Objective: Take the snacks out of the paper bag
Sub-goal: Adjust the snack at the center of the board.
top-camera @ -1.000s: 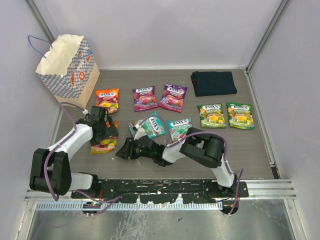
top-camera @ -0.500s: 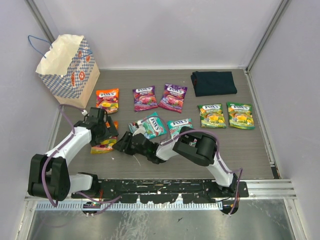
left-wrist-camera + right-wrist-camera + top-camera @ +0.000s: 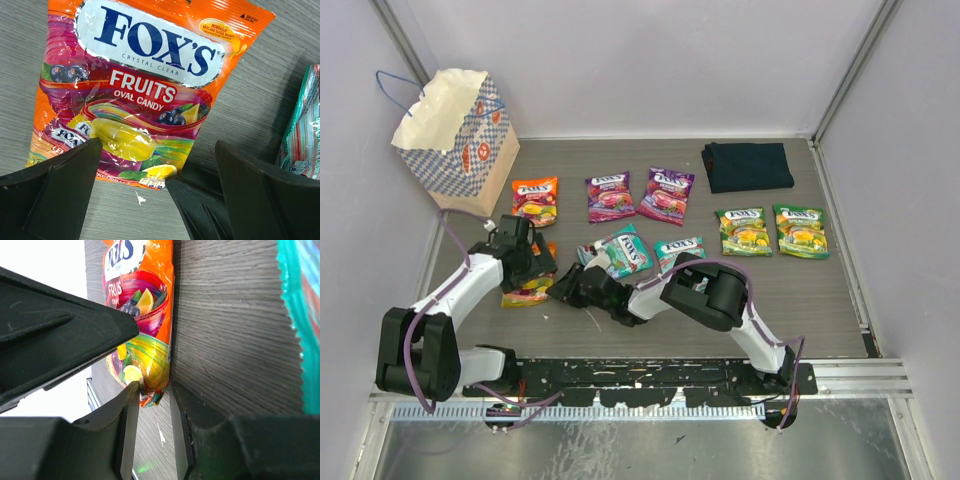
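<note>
Jaws of the left gripper (image 3: 159, 145) are spread wide. It hangs low over an orange glossy candy packet (image 3: 145, 85) that lies flat on the grey wood-grain table (image 3: 820, 300), at the lower left of the overhead view.

Jaws of the right gripper (image 3: 152, 390) are drawn to a narrow gap, one finger on each side of that packet's bottom corner. Cannot tell whether they pinch it. The right arm reaches low across to the left, its gripper just beside the left one.

The cream-tan paper bag with a blue checkered band (image 3: 450, 135) stands in the upper left corner, mouth open, with a blue cord handle showing.

Out on the table:
- A second orange packet (image 3: 535, 200) lies near the bag.
- A first purple packet (image 3: 609, 196) and a second purple packet (image 3: 666, 194) lie side by side at upper centre.
- A tilted teal packet (image 3: 623, 250) sits at centre. Just beside it is another teal packet (image 3: 678, 248), partly under the right arm.
- A first green packet (image 3: 744, 230) and a second green packet (image 3: 800, 230) lie at the right.

A dark navy folded cloth (image 3: 747, 166) lies at the upper right, apart from the packets.
</note>
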Robot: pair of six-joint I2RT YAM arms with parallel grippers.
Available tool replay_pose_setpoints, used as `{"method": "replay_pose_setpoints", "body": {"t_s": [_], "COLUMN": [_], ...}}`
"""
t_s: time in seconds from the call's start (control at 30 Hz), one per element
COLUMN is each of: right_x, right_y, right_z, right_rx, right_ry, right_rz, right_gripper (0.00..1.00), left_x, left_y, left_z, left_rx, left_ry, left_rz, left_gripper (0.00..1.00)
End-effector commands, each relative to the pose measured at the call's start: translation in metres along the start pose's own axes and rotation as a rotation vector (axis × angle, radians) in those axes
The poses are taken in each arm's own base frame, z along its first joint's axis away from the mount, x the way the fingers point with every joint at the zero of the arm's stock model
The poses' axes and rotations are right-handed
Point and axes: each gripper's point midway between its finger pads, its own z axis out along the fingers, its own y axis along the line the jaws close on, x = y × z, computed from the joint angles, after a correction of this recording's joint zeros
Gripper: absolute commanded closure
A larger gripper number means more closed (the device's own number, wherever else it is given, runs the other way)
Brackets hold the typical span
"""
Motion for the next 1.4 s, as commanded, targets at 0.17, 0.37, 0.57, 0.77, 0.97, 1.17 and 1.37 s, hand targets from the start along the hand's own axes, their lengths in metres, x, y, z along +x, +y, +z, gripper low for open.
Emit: {"method": "replay_pose_setpoints", "body": {"t_s": [0.17,0.37,0.57,0.77,0.97,1.17,1.37], "right_x": [0.003,0.004,0.01,0.012,0.022,0.027,0.028], "right_y": [-0.017,-0.018,-0.021,-0.017,-0.018,-0.024,-0.025], "right_z": [0.011,0.006,0.0,-0.005,-0.006,-0.003,0.0], "right_rx": [0.042,0.041,0.034,0.017,0.007,0.007,0.005], "right_ry": [0.003,0.007,0.034,0.025,0.054,0.059,0.058], "right_rz": [0.0,0.0,-0.003,-0.018,0.001,0.036,0.037], "right_gripper": [0.7,0.72,0.64,0.55,0.64,0.66,0.7], "left_x": [-0.004,-0.005,0.0,0.001,0.002,0.003,0.003], "left_y": [-0.007,-0.006,0.0,0.001,0.003,0.002,0.002], "left_z": [0.004,0.004,0.012,0.014,0.014,0.014,0.014], "left_rx": [0.032,0.025,-0.009,-0.016,-0.025,-0.021,-0.021], "left_ry": [-0.018,-0.025,-0.003,0.002,0.003,0.005,0.007], "left_rz": [-0.018,-0.016,-0.016,-0.017,-0.017,-0.018,-0.017], "left_gripper": [0.02,0.02,0.02,0.02,0.02,0.02,0.02]}}
